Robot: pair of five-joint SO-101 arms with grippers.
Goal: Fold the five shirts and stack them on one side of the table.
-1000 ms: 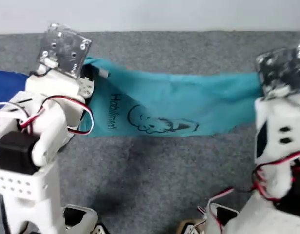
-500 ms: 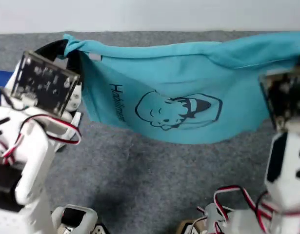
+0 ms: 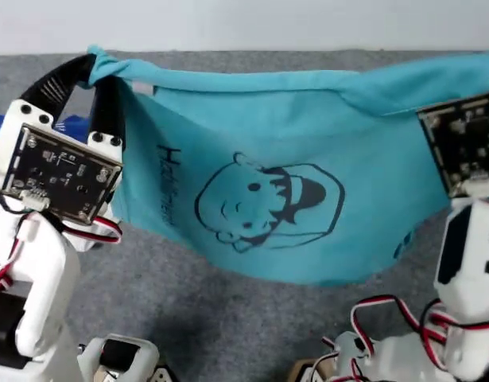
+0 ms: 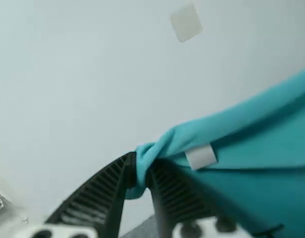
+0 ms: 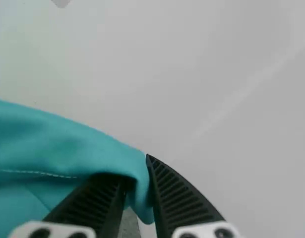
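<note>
Two black ribbed-fingered grippers hold one teal cotton shirt (image 3: 260, 199) up off the grey felt-like table covering (image 3: 188, 318), stretched across the width of the high view. The shirt hangs as a broad sheet, its upper edge running from the upper left of the frame to the upper right, its lower hem sagging in a curve above the middle of the table. A black line drawing of a face sits near the centre of the cloth, with a line of black lettering running down just to its left.

The left gripper (image 3: 93, 65), at the upper left of the high view, has its jaws pinched on a bunched corner of the shirt; in the left wrist view the fabric is squeezed into a knot between the two fingers, and a small white sewn-in label (image 4: 201, 156) lies on the cloth just beside them. The right gripper (image 5: 137, 173) has its jaws clamped on a folded edge of the same shirt, the teal fabric wrapping over one finger, against a pale wall.

A patch of dark blue cloth (image 3: 73, 126) lies on the table at the left of the high view, partly behind the left arm.
</note>
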